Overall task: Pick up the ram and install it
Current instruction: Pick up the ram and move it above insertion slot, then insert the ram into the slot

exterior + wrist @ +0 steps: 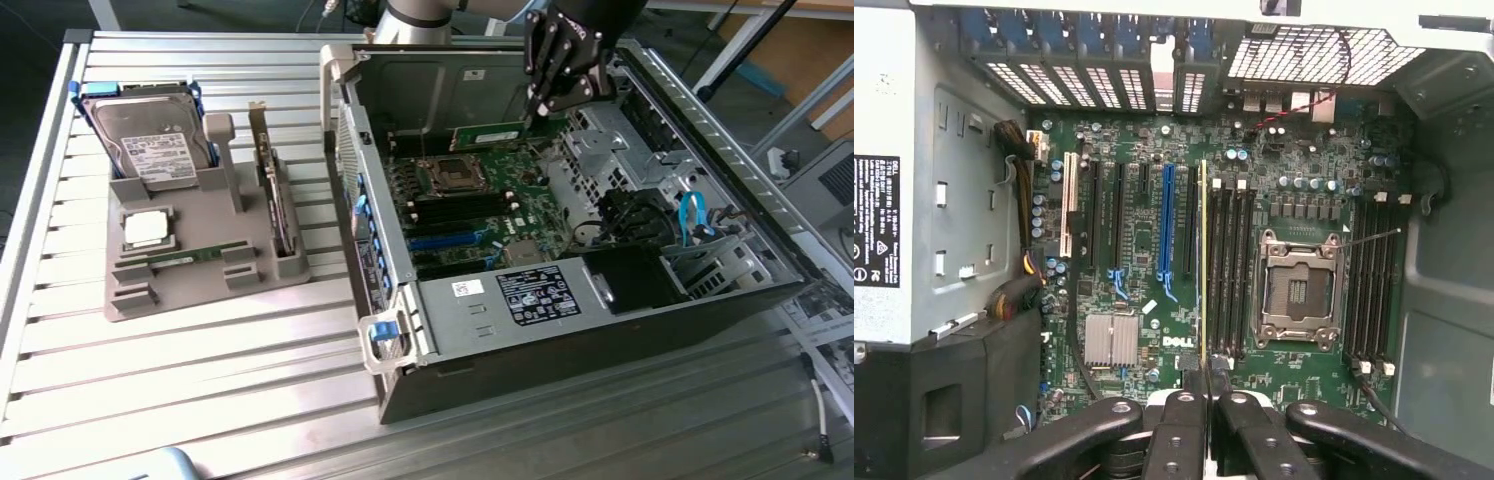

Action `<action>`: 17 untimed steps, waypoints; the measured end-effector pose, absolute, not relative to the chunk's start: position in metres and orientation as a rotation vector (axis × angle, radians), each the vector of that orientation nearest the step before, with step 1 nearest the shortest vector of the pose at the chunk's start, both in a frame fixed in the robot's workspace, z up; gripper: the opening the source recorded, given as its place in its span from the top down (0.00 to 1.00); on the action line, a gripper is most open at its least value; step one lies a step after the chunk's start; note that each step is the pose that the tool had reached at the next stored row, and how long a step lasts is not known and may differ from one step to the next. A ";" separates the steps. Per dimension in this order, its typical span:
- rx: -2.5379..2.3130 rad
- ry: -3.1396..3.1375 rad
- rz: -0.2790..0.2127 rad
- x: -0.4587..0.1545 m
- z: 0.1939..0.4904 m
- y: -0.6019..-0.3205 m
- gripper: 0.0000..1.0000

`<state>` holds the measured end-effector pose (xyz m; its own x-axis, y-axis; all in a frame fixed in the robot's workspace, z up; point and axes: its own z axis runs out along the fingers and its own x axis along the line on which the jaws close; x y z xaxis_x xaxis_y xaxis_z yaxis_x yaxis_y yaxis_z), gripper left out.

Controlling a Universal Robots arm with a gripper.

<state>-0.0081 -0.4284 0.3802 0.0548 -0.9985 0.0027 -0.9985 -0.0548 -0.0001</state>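
The gripper [1206, 385] pinches the ram [1202, 255] in its jaws above the memory slots [1230, 270] (not seated yet), and any tilt could jam it on a slot edge.

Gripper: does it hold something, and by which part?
Yes, the gripper holds the ram near one end, its jaws shut on the thin board.

Hard drive [151, 145] is standing upright at the back of the grey holder [200, 275], silver processor chip [146, 228] is lying flat below it, expansion card [276, 195] is standing on edge alongside, everything's sitting on the slatted metal table [174, 370].
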 end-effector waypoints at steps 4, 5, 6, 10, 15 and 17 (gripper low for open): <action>2.280 -2.159 0.003 -0.008 0.378 -0.428 0.88; 2.280 -2.159 0.003 -0.008 0.377 -0.428 0.88; 2.280 -2.159 0.003 -0.008 0.377 -0.428 0.88; 2.280 -2.159 0.003 -0.008 0.376 -0.429 0.88; 2.280 -2.159 0.003 -0.008 0.376 -0.428 0.88; 2.280 -2.159 0.003 -0.008 0.376 -0.429 0.88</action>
<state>-0.0082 -0.4285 0.3758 0.0547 -0.9985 0.0024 -0.9985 -0.0547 -0.0001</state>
